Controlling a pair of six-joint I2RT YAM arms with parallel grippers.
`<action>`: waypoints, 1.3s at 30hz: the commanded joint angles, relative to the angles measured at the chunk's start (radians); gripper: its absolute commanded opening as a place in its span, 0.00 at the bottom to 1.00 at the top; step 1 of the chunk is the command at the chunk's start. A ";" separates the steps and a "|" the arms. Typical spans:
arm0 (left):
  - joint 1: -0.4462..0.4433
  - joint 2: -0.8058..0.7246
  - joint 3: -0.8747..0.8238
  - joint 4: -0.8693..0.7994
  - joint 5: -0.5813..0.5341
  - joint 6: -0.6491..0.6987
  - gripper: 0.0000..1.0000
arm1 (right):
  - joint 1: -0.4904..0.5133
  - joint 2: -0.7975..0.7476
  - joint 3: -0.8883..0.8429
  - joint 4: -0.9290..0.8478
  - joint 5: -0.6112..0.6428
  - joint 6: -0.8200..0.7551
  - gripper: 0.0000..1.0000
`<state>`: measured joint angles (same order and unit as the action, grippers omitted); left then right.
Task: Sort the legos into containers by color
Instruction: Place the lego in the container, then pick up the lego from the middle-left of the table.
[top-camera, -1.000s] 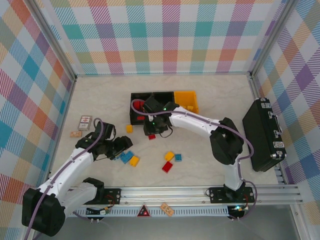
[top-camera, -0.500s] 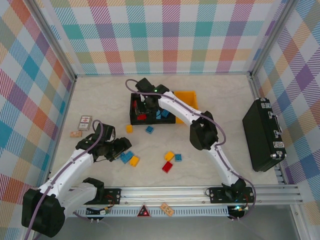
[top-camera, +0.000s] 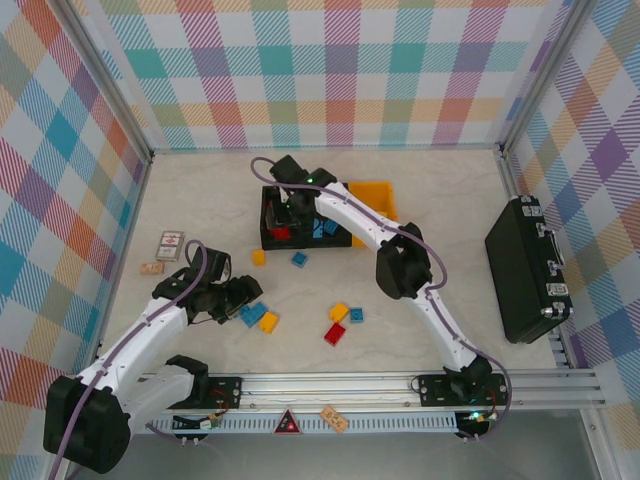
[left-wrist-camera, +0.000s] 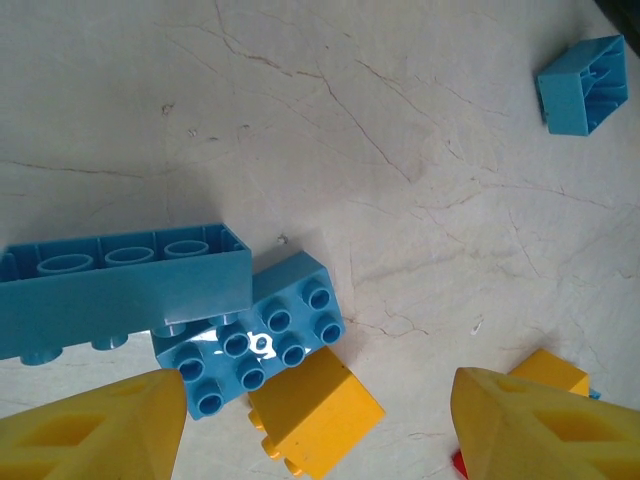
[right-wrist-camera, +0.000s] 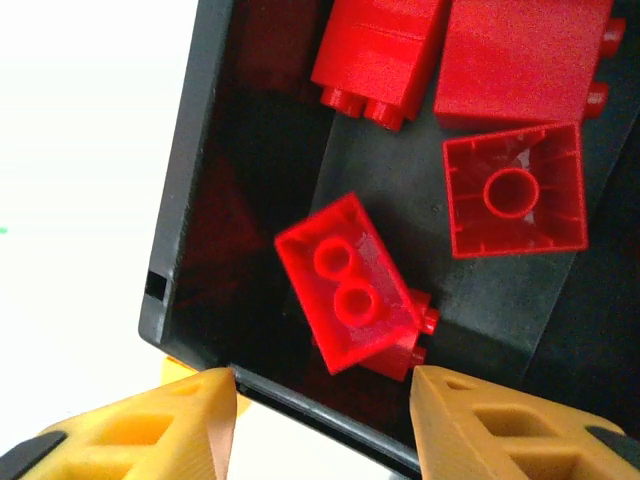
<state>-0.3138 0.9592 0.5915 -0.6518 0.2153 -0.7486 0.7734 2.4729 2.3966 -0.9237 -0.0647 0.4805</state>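
Several legos (right-wrist-camera: 352, 290) inside leftmost container (right-wrist-camera: 188, 210), more scattered before it.

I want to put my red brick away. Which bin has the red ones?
The left black bin: red bricks lie inside it. The middle black bin holds blue ones, and the right bin is yellow.

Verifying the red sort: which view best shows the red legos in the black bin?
Right wrist: it looks straight into the black bin, so the red legos show studs and hollow undersides. Top external gives them as a small red patch. Left wrist faces blue legos on the table.
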 joint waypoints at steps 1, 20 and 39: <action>-0.007 0.004 0.027 -0.025 -0.038 -0.012 0.70 | 0.007 -0.179 -0.107 0.052 -0.018 -0.013 0.50; -0.011 0.278 0.223 0.010 -0.181 0.145 0.63 | 0.007 -0.816 -1.015 0.387 -0.005 0.060 0.50; -0.113 0.658 0.384 0.201 -0.448 0.255 0.61 | 0.004 -1.032 -1.387 0.423 0.049 0.183 0.50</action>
<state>-0.4179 1.5867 0.9375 -0.4812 -0.1650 -0.5198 0.7761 1.4715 1.0294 -0.5152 -0.0288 0.6292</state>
